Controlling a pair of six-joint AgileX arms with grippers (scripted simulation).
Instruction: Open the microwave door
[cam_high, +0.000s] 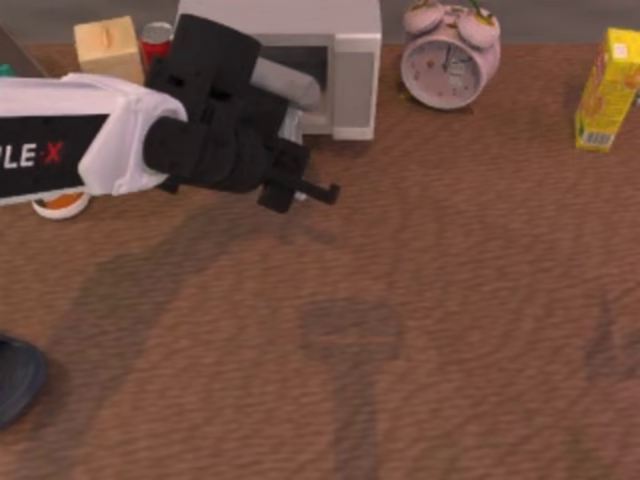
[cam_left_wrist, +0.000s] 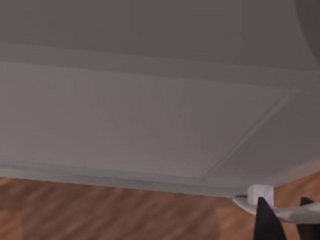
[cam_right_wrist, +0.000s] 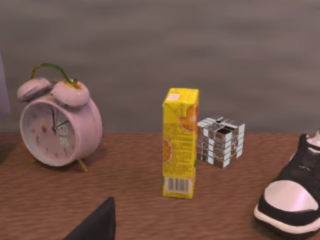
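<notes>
One arm works: the left end effector (cam_high: 318, 189) sits just in front of the microwave (cam_high: 340, 60) at the counter's (cam_high: 450, 300) back edge, at the lower edge of the microwave door (cam_left_wrist: 140, 120), presumably to swing it outward. Its fingers are apart. Bare counter in front leaves swing room; the alarm clock (cam_high: 450, 55) stands beside the microwave. Only a dark tip of the right end effector (cam_right_wrist: 97, 225) shows.
</notes>
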